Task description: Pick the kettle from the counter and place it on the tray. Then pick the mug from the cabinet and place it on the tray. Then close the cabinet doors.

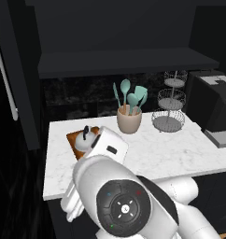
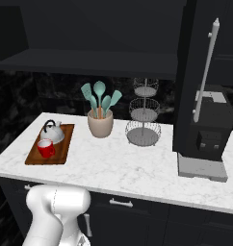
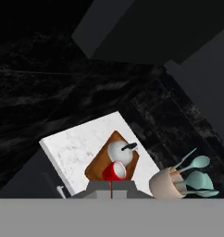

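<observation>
The glossy white, rounded arm (image 1: 119, 200) is seen nearest, rising in front of the white marble-patterned counter (image 2: 137, 168). The gripper's fingers are not clearly shown, but they are taken as closed together, with nothing seen held. At the counter's left end a rectangular brown wooden tray (image 2: 51, 156) with a low rim is laid flat. On it, the squat silver-grey domed kettle (image 2: 52, 131) with its thin black handle is set at the far end, and the small red mug (image 2: 45, 148) with a white inside just beside it, nearer the front. A smooth beige crock (image 2: 100, 123) of teal utensils is placed near the tray. The black panelled cabinet door (image 2: 195, 72) with a silver bar handle is swung open.
</observation>
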